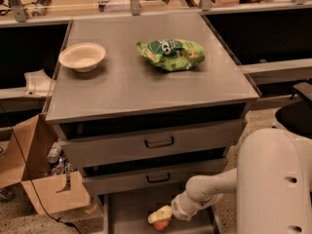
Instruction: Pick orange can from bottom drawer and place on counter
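The orange can (pixel 163 224) is a small round orange object lying on the floor of the open bottom drawer (pixel 127 212), at the bottom edge of the view. My gripper (pixel 159 216) reaches down into that drawer from the right. Its cream-coloured tip sits right on top of the can and covers the can's upper part. The white arm (pixel 204 191) bends in from my large white body at the lower right. Above the drawers, the grey metal counter (pixel 146 84) fills the middle of the view.
A green snack bag (pixel 171 54) and a pale bowl (pixel 82 57) rest on the counter. Two shut grey drawers with black handles (pixel 159 142) sit above the open one. A cardboard box (pixel 36 179) with bottles stands at the left. A black chair (pixel 297 113) is at the right.
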Available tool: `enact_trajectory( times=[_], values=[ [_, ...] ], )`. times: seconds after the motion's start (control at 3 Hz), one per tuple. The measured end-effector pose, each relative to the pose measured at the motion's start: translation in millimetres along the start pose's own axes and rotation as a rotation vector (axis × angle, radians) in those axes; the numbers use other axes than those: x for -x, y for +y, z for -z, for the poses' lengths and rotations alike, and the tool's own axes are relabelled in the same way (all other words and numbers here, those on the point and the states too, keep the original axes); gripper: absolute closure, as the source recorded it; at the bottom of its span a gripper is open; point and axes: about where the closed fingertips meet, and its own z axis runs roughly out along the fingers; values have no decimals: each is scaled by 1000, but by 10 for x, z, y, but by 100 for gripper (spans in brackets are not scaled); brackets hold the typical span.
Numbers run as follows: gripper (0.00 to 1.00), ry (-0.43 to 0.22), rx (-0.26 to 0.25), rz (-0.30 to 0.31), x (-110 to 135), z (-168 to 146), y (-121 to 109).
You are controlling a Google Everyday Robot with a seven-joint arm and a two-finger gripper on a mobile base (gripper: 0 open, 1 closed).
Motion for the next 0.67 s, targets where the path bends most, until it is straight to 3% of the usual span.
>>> enact_trajectory(
  times=[0.33,0.67],
  values=[
    [0,31,-33,9,14,-541,-69],
    [0,31,-33,9,14,-541,-69]
  ],
)
